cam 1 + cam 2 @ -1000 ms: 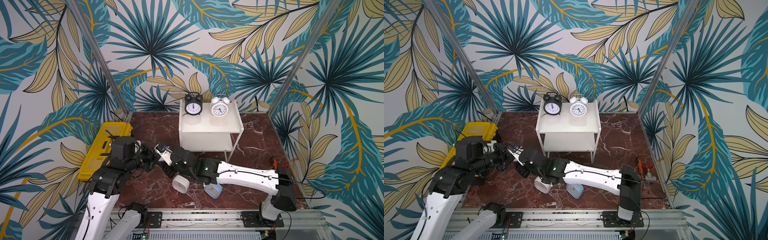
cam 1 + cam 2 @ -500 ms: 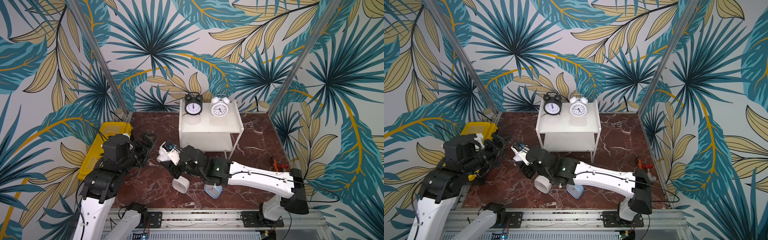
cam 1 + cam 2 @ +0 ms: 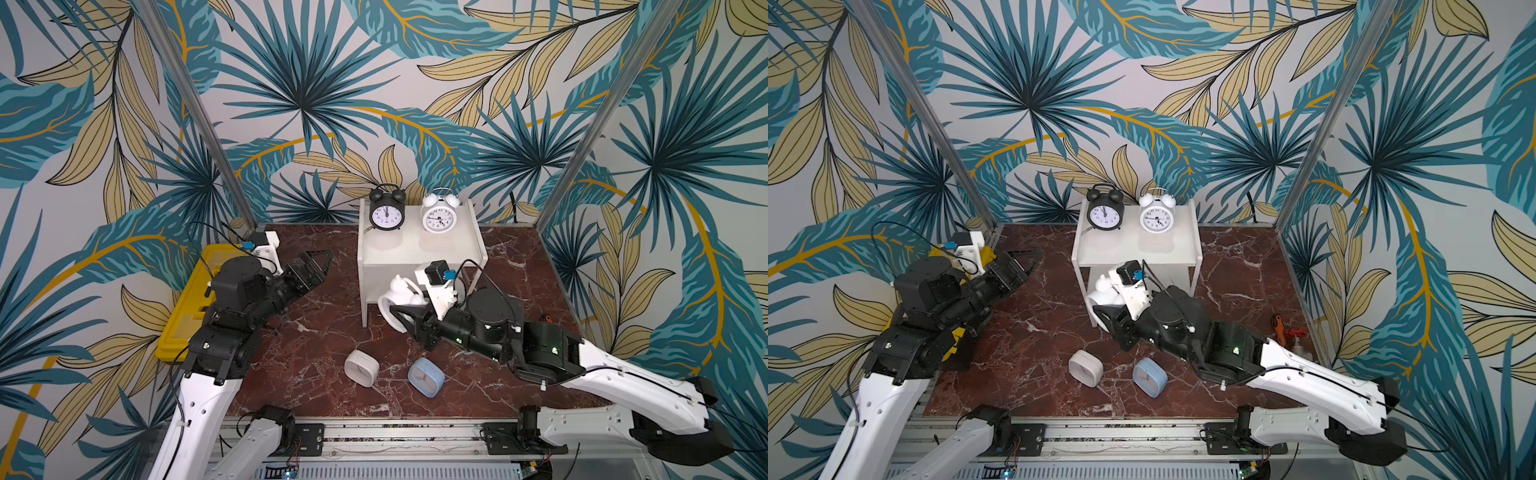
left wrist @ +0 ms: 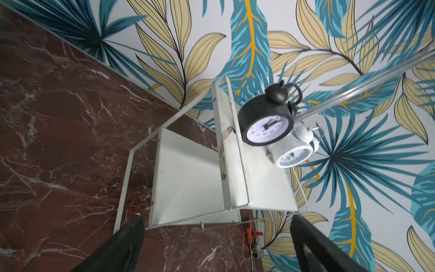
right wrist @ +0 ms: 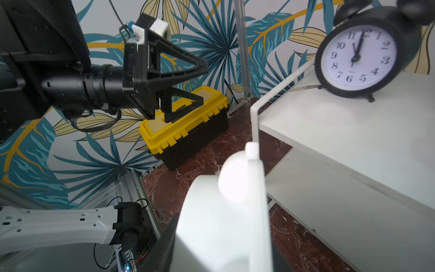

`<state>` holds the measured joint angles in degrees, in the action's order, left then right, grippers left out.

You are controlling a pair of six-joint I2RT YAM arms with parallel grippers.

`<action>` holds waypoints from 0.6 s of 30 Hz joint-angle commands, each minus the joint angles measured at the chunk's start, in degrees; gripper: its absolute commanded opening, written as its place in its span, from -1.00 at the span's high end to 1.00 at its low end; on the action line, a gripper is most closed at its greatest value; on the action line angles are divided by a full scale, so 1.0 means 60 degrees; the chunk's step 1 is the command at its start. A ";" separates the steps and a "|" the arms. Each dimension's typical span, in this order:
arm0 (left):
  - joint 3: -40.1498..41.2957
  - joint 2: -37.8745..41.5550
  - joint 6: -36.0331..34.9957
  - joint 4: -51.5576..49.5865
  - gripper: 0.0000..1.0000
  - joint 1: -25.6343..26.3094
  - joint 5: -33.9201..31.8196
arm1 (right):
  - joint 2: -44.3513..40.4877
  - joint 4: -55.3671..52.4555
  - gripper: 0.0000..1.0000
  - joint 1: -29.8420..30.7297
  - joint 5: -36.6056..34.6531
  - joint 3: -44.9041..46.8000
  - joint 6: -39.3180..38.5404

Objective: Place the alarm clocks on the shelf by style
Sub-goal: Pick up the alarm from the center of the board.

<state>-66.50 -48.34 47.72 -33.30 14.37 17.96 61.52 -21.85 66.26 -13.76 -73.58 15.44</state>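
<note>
Clock in play is a white twin-bell one (image 3: 392, 297): smooth, glossy round shell, likely light and slippery. Your right gripper (image 3: 401, 313) pinches its body, which looks safer than grabbing the bells. It hangs mid-frame by the shelf (image 3: 415, 249) front. Left gripper (image 3: 320, 264) is spread wide and empty. The white square clock (image 3: 361, 368) and blue square clock (image 3: 426, 376) lie lower centre on the marble counter (image 3: 316, 332).
</note>
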 commanded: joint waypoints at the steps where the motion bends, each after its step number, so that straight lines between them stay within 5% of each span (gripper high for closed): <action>1: 0.0268 -0.0061 -0.1452 0.0869 -1.00 0.1280 0.0219 | -0.0669 -0.0502 0.60 -0.0450 0.0578 0.0275 0.0526; 4: 0.0242 -0.0283 -0.2356 0.0739 -0.99 0.2118 -0.0041 | -0.0902 -0.0797 0.58 -0.1201 0.1506 0.0255 0.0759; 12: 0.1608 0.0396 -0.2639 0.3228 -1.00 0.2190 0.1972 | -0.0314 -0.1127 0.62 -0.3075 0.5072 -0.0646 0.1526; 18: 0.1675 0.0338 -0.2425 0.4414 -1.00 0.2166 0.3813 | 0.0122 0.0477 0.64 -0.4283 0.7725 -0.0686 0.2579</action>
<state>-57.87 -46.85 33.65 -14.50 27.33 33.34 61.69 -25.93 43.18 21.04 -76.58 26.41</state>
